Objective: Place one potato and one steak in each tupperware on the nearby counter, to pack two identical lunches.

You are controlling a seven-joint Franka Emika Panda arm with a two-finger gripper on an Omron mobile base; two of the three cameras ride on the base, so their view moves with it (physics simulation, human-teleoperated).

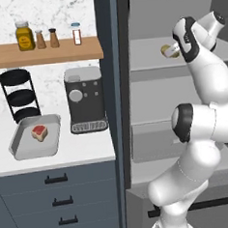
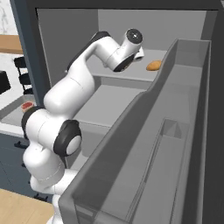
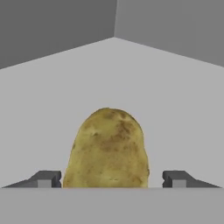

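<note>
Potato (image 3: 107, 148) lies on a pale grey shelf (image 3: 175, 100) inside the open fridge, straight ahead of my claw (image 3: 112, 178) and between my two fingertips (image 3: 46, 179), which stand spread wide, one on each side of it with a little gap on the left and a wider one on the right; I have hold of nothing. Behind the potato the shelf runs bare to the corner where the two darker back walls meet, so there is free floor all round it. From the left base view the potato (image 1: 167, 50) peeks out beside my wrist on the upper fridge shelf, and from the right base view it (image 2: 153, 65) is hidden behind my hand, while an orange item sits close to the tall grey door bin (image 2: 175, 131) whose wall rises along that side. On the counter (image 1: 84, 147) to the left, well apart from the fridge, a grey tupperware (image 1: 22, 150) holds one steak (image 1: 39, 132), with bare room left in the tray around it. A coffee machine (image 1: 85, 99) stands just beside the tray's right edge, and a black tiered rack (image 1: 20, 96) stands at its back edge. Jars and shakers sit on the wooden wall shelf (image 1: 43, 52) above
</note>
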